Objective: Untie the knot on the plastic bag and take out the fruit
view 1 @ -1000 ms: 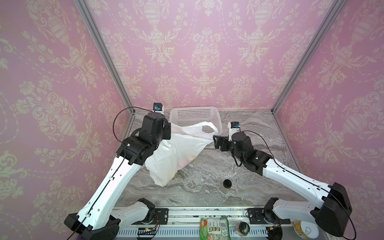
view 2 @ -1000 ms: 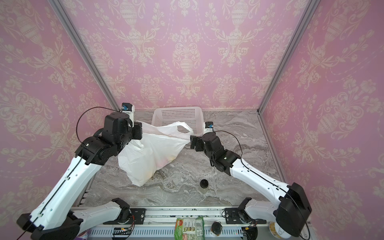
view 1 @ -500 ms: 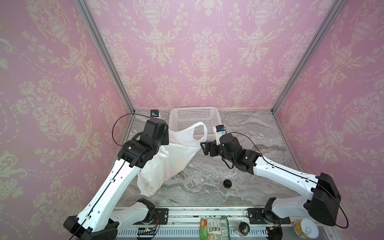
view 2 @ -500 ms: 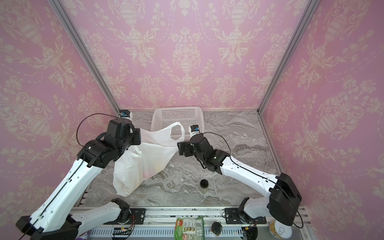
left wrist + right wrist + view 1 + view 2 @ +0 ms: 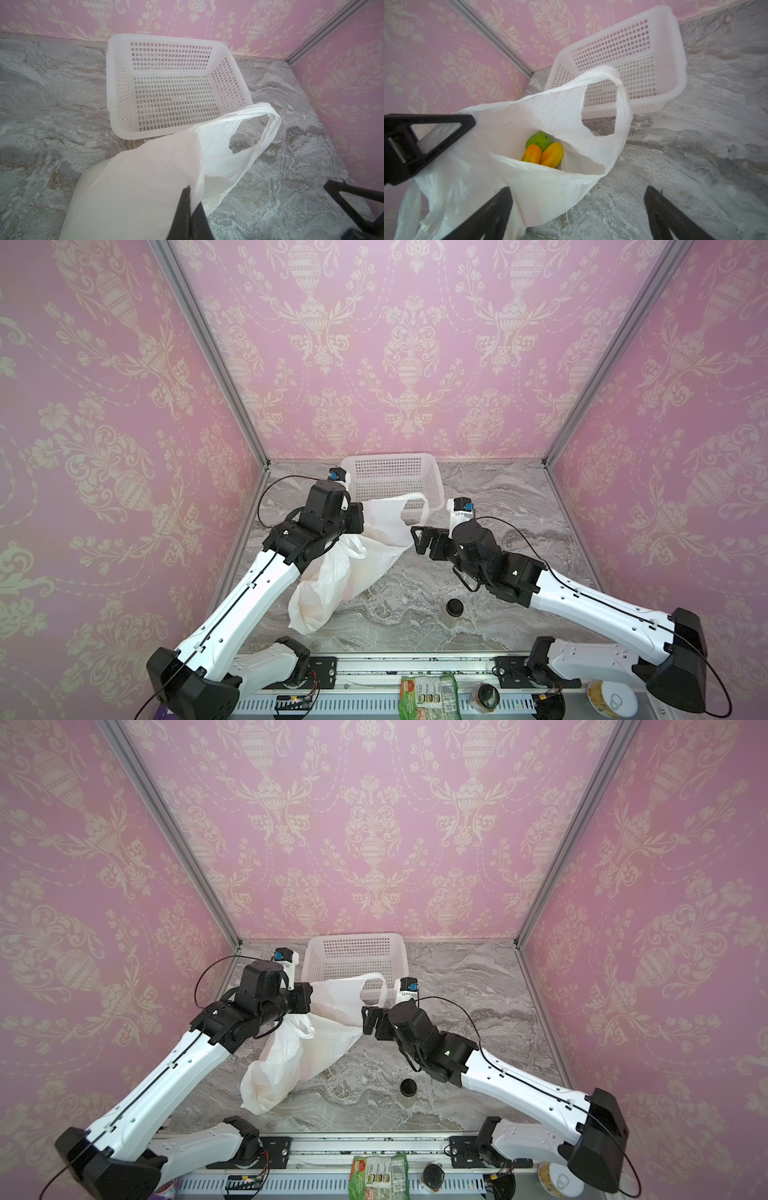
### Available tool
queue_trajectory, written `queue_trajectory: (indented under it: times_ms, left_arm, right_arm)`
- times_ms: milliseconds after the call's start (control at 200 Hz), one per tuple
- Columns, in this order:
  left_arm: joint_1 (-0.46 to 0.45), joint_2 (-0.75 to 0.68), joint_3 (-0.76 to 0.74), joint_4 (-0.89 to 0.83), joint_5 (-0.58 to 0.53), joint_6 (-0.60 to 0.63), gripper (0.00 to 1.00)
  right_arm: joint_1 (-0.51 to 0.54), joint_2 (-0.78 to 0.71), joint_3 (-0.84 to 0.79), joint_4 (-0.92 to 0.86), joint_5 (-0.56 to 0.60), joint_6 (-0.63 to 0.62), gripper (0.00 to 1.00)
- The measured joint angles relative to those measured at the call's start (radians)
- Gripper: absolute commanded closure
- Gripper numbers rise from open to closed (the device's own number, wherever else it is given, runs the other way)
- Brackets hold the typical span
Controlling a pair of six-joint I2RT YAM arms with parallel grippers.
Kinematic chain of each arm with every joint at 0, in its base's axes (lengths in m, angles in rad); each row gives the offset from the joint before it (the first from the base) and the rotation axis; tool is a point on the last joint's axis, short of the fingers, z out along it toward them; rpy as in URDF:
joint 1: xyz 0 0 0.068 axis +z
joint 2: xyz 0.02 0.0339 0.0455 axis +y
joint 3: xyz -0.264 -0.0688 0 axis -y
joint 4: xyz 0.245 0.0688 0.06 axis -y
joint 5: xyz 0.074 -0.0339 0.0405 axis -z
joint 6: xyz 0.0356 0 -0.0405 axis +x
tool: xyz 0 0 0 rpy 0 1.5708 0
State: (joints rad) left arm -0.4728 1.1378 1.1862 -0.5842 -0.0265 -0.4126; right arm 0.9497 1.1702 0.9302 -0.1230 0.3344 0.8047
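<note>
The left gripper [image 5: 189, 204] is clenched on the plastic bag [image 5: 353, 568] at its upper edge, holding it over the left half of the marble table [image 5: 498, 506], just in front of the white basket [image 5: 390, 457] at the back edge, its lower end sagging towards the front-left corner. The bag's mouth gapes, one handle loop [image 5: 625, 104] hanging free, and the fruit [image 5: 543, 152] lies inside: a green piece and two yellow-orange ones show. The right gripper [image 5: 577, 189] hovers at the mouth, fingers spread wide, grasping nothing.
</note>
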Motion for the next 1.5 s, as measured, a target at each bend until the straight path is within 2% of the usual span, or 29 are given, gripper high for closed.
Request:
queue_trajectory:
  times_ms: [105, 220, 430, 550, 696, 801, 841, 906, 956, 976, 1091, 1356, 1501]
  left_arm:
    - [0.0, -0.013, -0.005, 0.01, 0.004, -0.002, 1.0]
    - [0.0, -0.018, -0.009, 0.017, 0.006, -0.002, 1.0]
    - [0.0, -0.03, -0.033, 0.019, 0.006, -0.002, 1.0]
    - [0.0, -0.039, -0.033, 0.019, 0.006, -0.001, 1.0]
    - [0.001, -0.044, -0.033, 0.019, 0.006, -0.001, 1.0]
    - [0.005, -0.044, -0.033, 0.019, 0.006, -0.001, 1.0]
    - [0.006, -0.044, -0.034, 0.019, 0.006, -0.001, 1.0]
    - [0.006, -0.044, -0.034, 0.019, 0.006, -0.001, 1.0]
    - [0.007, -0.044, -0.033, 0.019, 0.005, -0.001, 0.99]
    - [0.007, -0.044, -0.034, 0.019, 0.005, -0.001, 0.98]
    - [0.008, -0.044, -0.033, 0.014, -0.017, -0.001, 0.97]
    - [0.019, -0.044, -0.034, -0.062, -0.138, 0.003, 0.95]
    - [0.045, -0.044, -0.033, -0.079, -0.179, 0.005, 0.94]
  right_arm:
    - [0.061, 0.063, 0.003, 0.058, -0.024, 0.044, 0.0]
    - [0.074, 0.199, 0.064, 0.089, -0.066, 0.05, 0.0]
    - [0.066, 0.4, 0.205, 0.169, -0.166, -0.082, 0.0]
    - [0.034, 0.462, 0.253, 0.229, -0.244, -0.135, 0.0]
    - [0.006, 0.506, 0.263, 0.285, -0.315, -0.255, 0.01]
    - [-0.013, 0.548, 0.291, 0.304, -0.417, -0.319, 0.1]
    - [-0.016, 0.563, 0.301, 0.306, -0.451, -0.337, 0.19]
    - [-0.021, 0.586, 0.315, 0.306, -0.496, -0.371, 0.43]
    - [-0.024, 0.596, 0.316, 0.306, -0.517, -0.387, 0.69]
    - [-0.025, 0.599, 0.316, 0.305, -0.531, -0.394, 0.76]
    - [-0.025, 0.596, 0.309, 0.307, -0.566, -0.416, 1.0]
    - [-0.024, 0.481, 0.134, 0.419, -0.612, -0.474, 1.0]
    - [-0.018, 0.432, 0.072, 0.42, -0.647, -0.559, 1.0]
